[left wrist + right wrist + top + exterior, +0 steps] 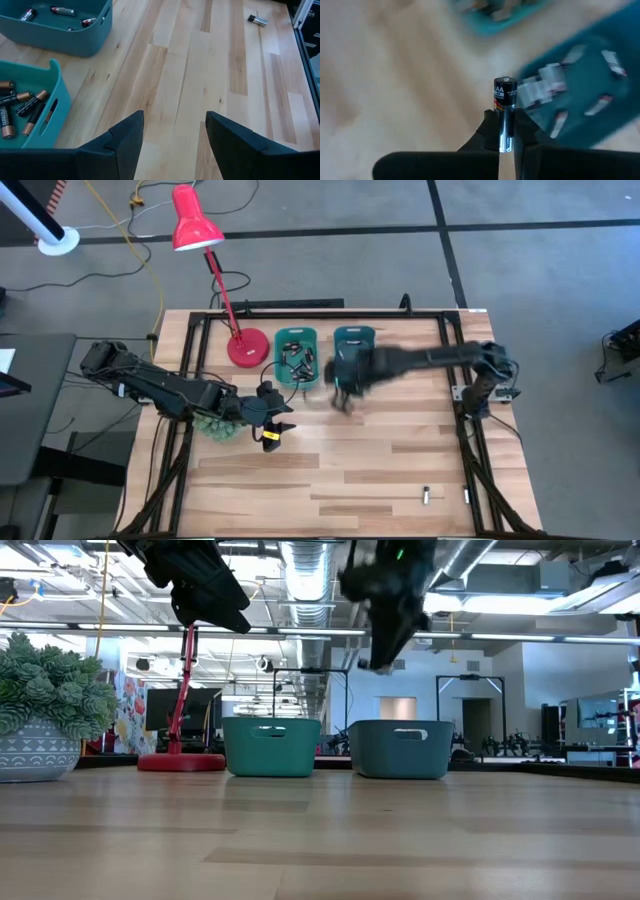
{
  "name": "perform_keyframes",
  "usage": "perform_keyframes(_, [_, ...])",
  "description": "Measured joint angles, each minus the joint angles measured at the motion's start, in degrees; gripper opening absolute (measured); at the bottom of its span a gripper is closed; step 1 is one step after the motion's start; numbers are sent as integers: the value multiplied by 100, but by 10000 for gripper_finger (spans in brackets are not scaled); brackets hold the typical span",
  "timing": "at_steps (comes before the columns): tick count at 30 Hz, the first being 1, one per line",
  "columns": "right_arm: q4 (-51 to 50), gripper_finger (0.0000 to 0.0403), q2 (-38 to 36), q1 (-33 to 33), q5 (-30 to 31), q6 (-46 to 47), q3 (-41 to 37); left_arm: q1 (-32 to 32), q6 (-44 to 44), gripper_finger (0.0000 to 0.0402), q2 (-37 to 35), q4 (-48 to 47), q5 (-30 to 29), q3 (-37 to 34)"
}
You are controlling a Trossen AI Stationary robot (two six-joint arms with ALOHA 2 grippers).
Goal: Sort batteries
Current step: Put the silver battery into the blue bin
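Nearest the front edge of the table (330, 500), at about five o'clock in the high view: one small silver battery (425, 496), lying alone, well apart from both arms; seen also far off in the left wrist view (258, 20).

At about nine o'clock, near the spiky green plant (214, 426): left gripper (280, 423), fingers (125, 142) half open, nothing between them, only bare wood under the gap.

Toward the middle, just in front of the bins: right gripper (343, 390), raised above the table, jaws closed on a held battery (503, 111). Cell black, marked AA, standing upright between the fingertips, its metal cap pointing away from the wrist.

Farther back, at twelve o'clock: two bins side by side, not touching. Green bin (297, 357) with copper-ended batteries inside (25, 105); darker teal bin (352, 338) with some silver and red cells (62, 10).

Farthest, at eleven o'clock: red desk lamp (195, 230), its round base just beside the green bin.
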Motion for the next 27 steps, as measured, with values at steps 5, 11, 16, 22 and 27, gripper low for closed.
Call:
perform_keyframes(5, [175,17,9,-1291,-106,715,-8,0,2,210,0,0,0,0])
perform_keyframes(11, [836,17,15,-2222,-725,1316,-312,0,0,210,0,0,-1,0])
perform_keyframes(16, [1265,17,51,-2328,-859,1595,-791,0,0,210,0,-2,-1,0])
perform_keyframes(22, [1414,17,504,-2257,-1074,1679,-955,0,0,210,0,7,-1,0])
perform_keyframes(27, [1367,19,945,-2267,-1128,1709,-942,0,0,210,0,-5,-2,4])
